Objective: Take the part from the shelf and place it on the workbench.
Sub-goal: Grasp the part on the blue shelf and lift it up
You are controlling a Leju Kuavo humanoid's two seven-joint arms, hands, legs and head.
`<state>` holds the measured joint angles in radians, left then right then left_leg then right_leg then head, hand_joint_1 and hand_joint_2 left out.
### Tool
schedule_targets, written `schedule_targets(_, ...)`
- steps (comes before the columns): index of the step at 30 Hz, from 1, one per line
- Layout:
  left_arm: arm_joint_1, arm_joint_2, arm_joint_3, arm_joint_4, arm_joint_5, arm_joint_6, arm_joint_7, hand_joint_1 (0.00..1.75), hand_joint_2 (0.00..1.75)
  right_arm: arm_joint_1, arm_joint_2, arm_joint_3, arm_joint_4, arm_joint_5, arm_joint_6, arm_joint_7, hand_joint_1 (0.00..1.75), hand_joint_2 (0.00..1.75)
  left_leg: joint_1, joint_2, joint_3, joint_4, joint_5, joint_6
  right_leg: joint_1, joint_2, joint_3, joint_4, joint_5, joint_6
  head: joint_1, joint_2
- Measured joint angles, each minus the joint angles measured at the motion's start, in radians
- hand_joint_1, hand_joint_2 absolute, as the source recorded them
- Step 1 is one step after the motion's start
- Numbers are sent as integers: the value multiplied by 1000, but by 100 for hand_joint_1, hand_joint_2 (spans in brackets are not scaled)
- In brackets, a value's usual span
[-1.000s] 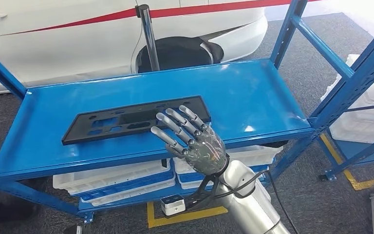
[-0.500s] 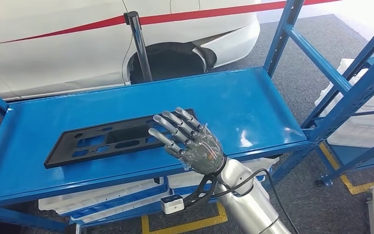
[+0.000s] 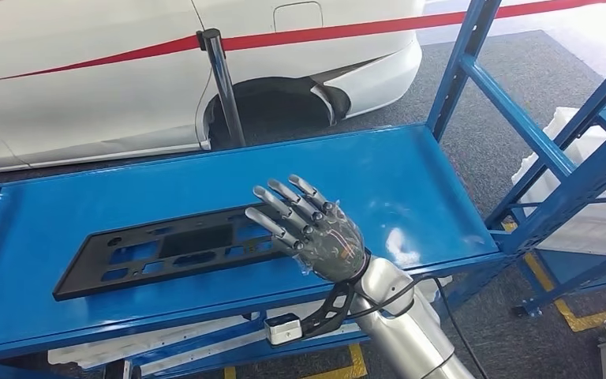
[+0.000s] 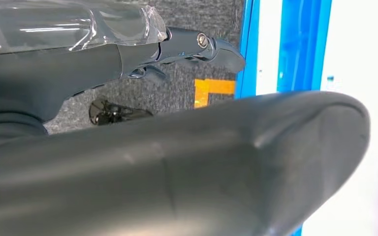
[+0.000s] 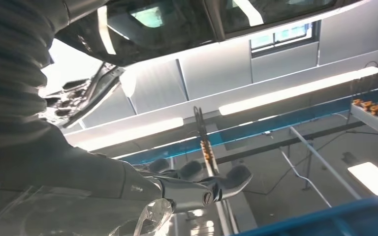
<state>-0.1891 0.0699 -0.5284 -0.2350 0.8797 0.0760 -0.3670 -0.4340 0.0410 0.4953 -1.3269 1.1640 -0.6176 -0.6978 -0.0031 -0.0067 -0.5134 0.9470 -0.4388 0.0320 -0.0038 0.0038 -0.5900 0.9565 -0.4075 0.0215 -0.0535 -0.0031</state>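
Observation:
The part point(image 3: 166, 249) is a long flat black plate with several cut-outs, lying on the top blue shelf point(image 3: 410, 181) towards its front left. My right hand point(image 3: 312, 229) hovers over the plate's right end with fingers spread and straight, holding nothing. The plate's right tip is hidden behind it. In the right wrist view the right hand's fingers point(image 5: 192, 184) reach out against the ceiling lights. In the left wrist view my left hand point(image 4: 177, 162) hangs over the grey floor, its thumb large in front and a finger stretched out, with nothing in it.
Blue uprights point(image 3: 458, 71) frame the shelf's right side. White trays point(image 3: 166, 347) sit on the lower level. A white car point(image 3: 87, 87) and a dark post point(image 3: 225, 87) stand behind the shelf. White crates point(image 3: 592, 197) fill a second rack at right.
The whole picture has shifted, so the camera moved. The shelf now sits lower in view, and my right hand covers the plate's right end, which earlier showed beyond its fingers.

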Motion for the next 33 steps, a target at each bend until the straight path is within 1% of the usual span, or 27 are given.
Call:
schedule_targets(1,0,0,0,0,0,-1,0,0,0,-1,0,0,0,0,0,0,0,175,1,0,-4,16,-8,-5,-2,0,4,-1,-1,-6,-1,0)
schedule_targets(2,-1,-1,-1,0,-1,-1,0,0,0,-2,0,0,0,0,0,1,0,175,3,1,-20,48,-23,-9,-3,1,9,-1,-2,-11,-1,0)
schedule_targets(3,-2,-1,-1,0,-2,-2,0,0,0,-3,0,0,0,1,0,2,0,175,6,1,-49,104,-47,-15,-5,1,12,-1,-3,-16,-2,0)
schedule_targets(5,-3,-2,-2,0,-2,-2,0,0,0,-3,0,0,1,5,0,4,0,175,8,1,-132,248,-101,-25,-5,2,16,-1,-10,-22,-3,0)
schedule_targets(6,0,-2,-2,0,-2,-2,0,0,0,-2,0,0,3,8,0,6,0,175,9,1,-167,299,-115,-28,-4,4,19,-1,-13,-23,-3,0)
schedule_targets(7,2,-2,-2,0,-2,-2,0,0,0,-2,0,0,4,10,0,8,0,175,10,1,-185,312,-109,-28,-4,5,23,-1,-17,-22,-3,0)
schedule_targets(8,3,-2,-3,0,-2,-3,0,0,0,-2,0,1,5,10,0,10,0,175,10,1,-184,285,-83,-26,-4,7,29,-1,-21,-21,-3,0)
schedule_targets(9,3,-2,-3,0,-2,-3,0,0,0,-2,0,2,6,11,0,14,0,175,9,1,-164,222,-39,-22,-4,8,36,-1,-25,-20,-3,0)
schedule_targets(10,2,-2,-3,0,-2,-3,0,0,0,-4,-1,4,6,11,0,19,0,175,7,1,-135,141,10,-16,-3,9,43,-2,-29,-18,-3,0)
schedule_targets(11,0,-1,-3,0,-2,-4,0,0,0,-7,-1,7,8,10,0,26,0,175,4,1,-111,70,39,-10,-2,9,47,-1,-33,-15,-3,0)
schedule_targets(12,-1,-1,-4,0,-3,-7,0,0,0,-10,-3,13,9,5,0,37,0,175,0,1,-95,24,56,-4,-1,10,48,-1,-36,-11,-3,0)
schedule_targets(13,-2,-1,-4,0,-5,-8,0,0,0,-14,-4,18,11,0,0,47,0,175,-4,1,-89,1,58,-1,0,10,48,-1,-39,-8,-4,0)
schedule_targets(14,-3,-1,-4,0,-6,-10,0,0,0,-16,-5,22,13,-6,0,56,0,175,-6,1,-88,-2,51,1,1,11,46,0,-41,-5,-4,0)
schedule_targets(15,-3,-1,-4,0,-8,-11,0,0,0,-17,-6,24,14,-10,0,62,0,175,-6,1,-88,-1,53,1,1,11,45,0,-42,-4,-4,0)
schedule_targets(20,-3,-1,-4,0,-10,-12,0,0,0,-19,-7,27,15,-16,1,67,0,175,-7,1,-88,-1,57,2,0,11,45,0,-42,-2,-3,0)
schedule_targets(23,-2,-1,-4,0,-15,-15,1,0,0,-29,-9,42,24,-52,9,91,0,175,-6,0,-88,-2,64,2,1,11,47,1,-45,0,-3,0)
schedule_targets(24,-1,-1,-4,0,-18,-19,3,0,0,-52,-12,68,43,-125,39,114,0,175,-5,-1,-87,-3,68,-2,2,11,45,3,-45,-8,-3,0)
schedule_targets(25,-1,0,-4,0,-24,-28,5,0,0,-99,-21,132,76,-315,182,133,0,175,-4,-3,-88,-4,72,-6,4,9,45,2,-45,-16,-2,0)
schedule_targets(27,-2,5,-4,0,-39,-43,10,0,0,-228,-57,335,165,-702,770,161,0,175,-4,-9,-89,-3,76,-8,5,4,46,-4,-41,-21,0,0)
schedule_targets(28,-2,8,-4,0,-46,-47,12,0,0,-281,-75,431,200,-836,1026,160,0,175,-4,-11,-90,-3,75,-4,5,2,48,-9,-41,-14,0,0)
schedule_targets(29,-1,10,-4,0,-49,-48,13,0,0,-313,-89,493,223,-851,1156,160,0,175,-4,-12,-90,-2,75,-1,5,1,49,-11,-40,-8,0,0)
schedule_targets(31,-1,13,-4,0,-53,-49,13,0,0,-340,-98,553,246,-867,1102,145,0,175,-4,-12,-90,-3,74,1,4,2,49,-12,-39,-4,0,0)
schedule_targets(33,-3,15,-4,0,-56,-53,13,0,0,-359,-100,600,265,-914,1104,112,0,175,-4,-11,-89,-2,74,1,3,3,49,-12,-38,-2,0,0)
